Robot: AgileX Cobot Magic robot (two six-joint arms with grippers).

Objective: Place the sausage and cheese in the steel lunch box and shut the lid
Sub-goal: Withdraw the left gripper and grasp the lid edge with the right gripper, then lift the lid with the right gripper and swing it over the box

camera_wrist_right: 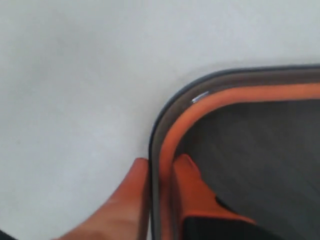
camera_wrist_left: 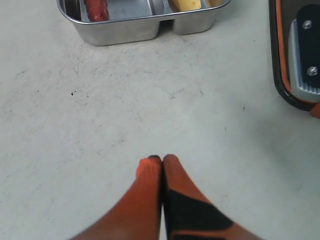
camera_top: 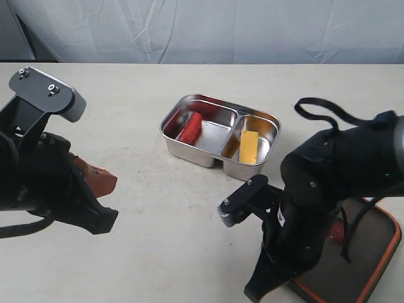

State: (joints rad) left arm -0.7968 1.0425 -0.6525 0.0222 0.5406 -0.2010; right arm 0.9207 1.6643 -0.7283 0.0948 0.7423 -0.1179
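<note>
Step in hand: lifting the dark smoky translucent rectangular lid (camera_wrist_right: 250, 145), which is lying seal-up at the near right of the pale tabletop (camera_top: 158, 208).

The right pincer (camera_wrist_right: 161, 162) is pinching the lid's orange-sealed rim, 1 finger outside and 1 inside. Advice: it should be gripping firmly before rising, then turning the lid seal-down and squaring it over the box.

The left pincer (camera_wrist_left: 162, 160) is hanging pressed together, empty, at the near left.

Count:
- 1 glossy red ridged toy sausage (camera_top: 190, 127), in the left compartment
- 1 yellow wedge toy cheese (camera_top: 249, 146), in the right
- 1 shiny steel lunch box (camera_top: 189, 154) with 2 compartments
- 1 lid
</note>
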